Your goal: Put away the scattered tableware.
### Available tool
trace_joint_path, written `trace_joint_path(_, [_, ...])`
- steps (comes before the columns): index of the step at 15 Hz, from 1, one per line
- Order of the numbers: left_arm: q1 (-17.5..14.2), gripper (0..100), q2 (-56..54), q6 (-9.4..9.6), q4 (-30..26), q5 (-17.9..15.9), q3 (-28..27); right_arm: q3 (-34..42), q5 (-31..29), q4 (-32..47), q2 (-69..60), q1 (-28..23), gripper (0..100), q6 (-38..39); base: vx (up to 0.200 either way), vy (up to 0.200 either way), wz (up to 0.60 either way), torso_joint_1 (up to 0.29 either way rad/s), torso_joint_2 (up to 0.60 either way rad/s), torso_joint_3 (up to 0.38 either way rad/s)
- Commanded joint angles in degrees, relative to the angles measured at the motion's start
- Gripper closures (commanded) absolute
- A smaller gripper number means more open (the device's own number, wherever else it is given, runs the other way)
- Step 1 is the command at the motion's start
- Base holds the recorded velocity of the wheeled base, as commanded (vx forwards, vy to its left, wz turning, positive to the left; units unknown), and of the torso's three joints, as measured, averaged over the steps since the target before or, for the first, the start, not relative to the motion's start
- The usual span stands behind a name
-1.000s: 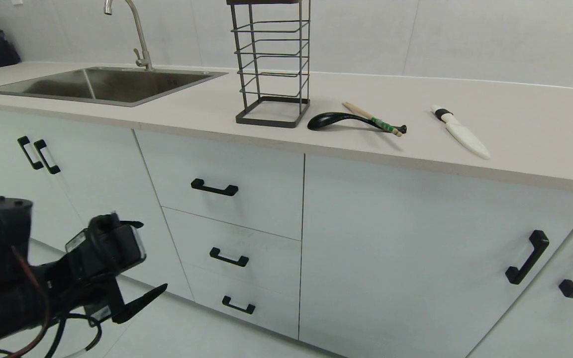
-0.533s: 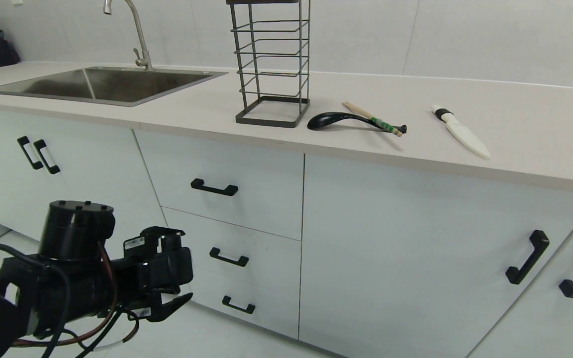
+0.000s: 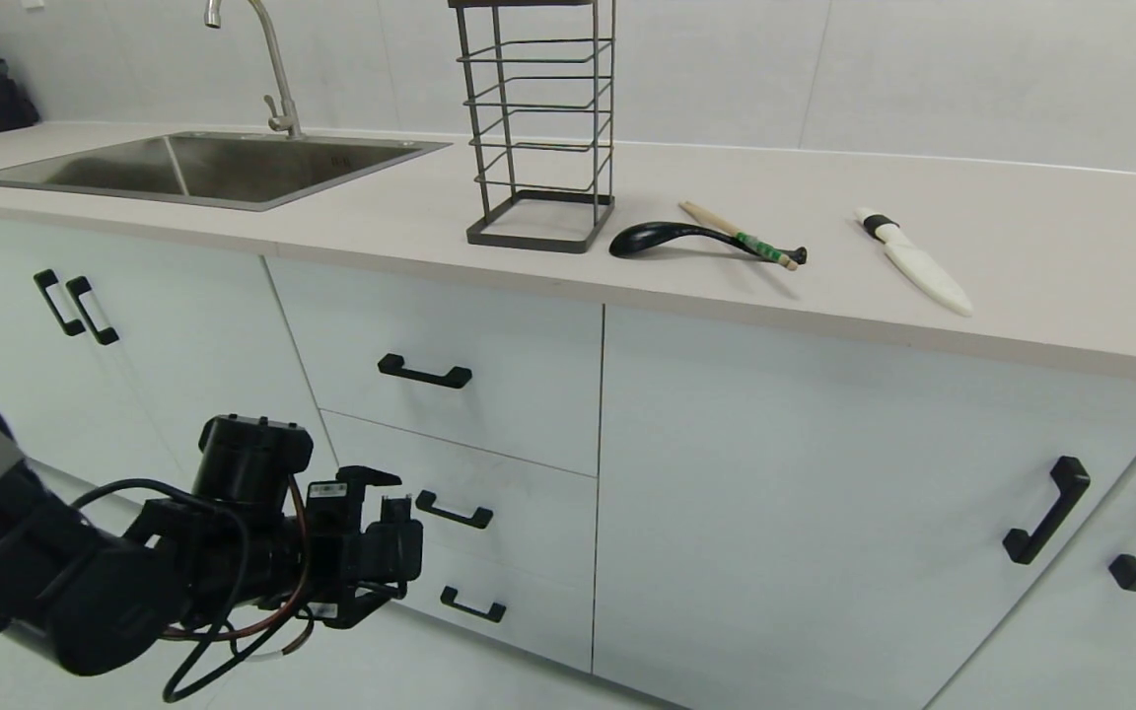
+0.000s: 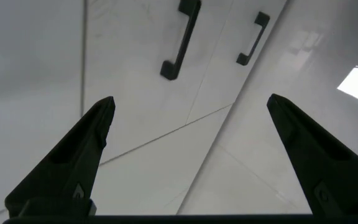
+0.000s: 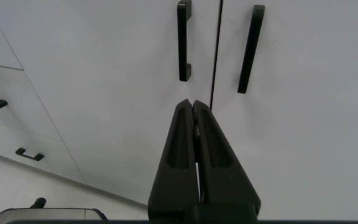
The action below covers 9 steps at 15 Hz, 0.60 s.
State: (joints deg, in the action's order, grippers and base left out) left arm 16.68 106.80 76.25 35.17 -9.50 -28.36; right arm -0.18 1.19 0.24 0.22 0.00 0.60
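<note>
On the counter lie a black spoon (image 3: 662, 238), a pair of wooden chopsticks (image 3: 738, 236) resting across its handle, and a white knife (image 3: 913, 261) farther right. A tall wire rack (image 3: 540, 128) stands just left of the spoon. My left gripper (image 3: 395, 554) hangs low in front of the drawers, well below the counter. In the left wrist view the left gripper (image 4: 191, 102) is wide open with nothing in it. My right gripper (image 5: 195, 109) is shut and empty, pointing at white cabinet doors.
A steel sink (image 3: 203, 166) with a tap (image 3: 267, 59) is set into the counter at the left. Three drawers with black handles (image 3: 425, 372) sit below the rack; cabinet doors with vertical handles (image 3: 1046, 510) are at the right.
My left arm has swung right and down, from the lower left corner to just in front of the lower drawers. The tableware has not moved.
</note>
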Motion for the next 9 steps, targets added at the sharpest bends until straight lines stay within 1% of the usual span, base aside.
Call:
trace_joint_path(1, [0.73,0,7.46,0.30,1.83,-2.72,-1.26,0.01,0.04,0.02,0.04,0.00,100,0.02,0.000,0.000,0.00,0.000,0.00,0.000])
trace_joint_path(4, [0.73,0,10.27,0.21,3.77,-3.42,-1.97,0.01,0.04,0.02,0.04,0.00,100,0.02,0.000,0.000,0.00,0.000,0.00,0.000])
trace_joint_path(9, [0.29,0,16.51,0.30,4.47,-3.51,-5.48,0.01,0.04,0.02,0.04,0.00,100,0.02,0.000,0.000,0.00,0.000,0.00,0.000])
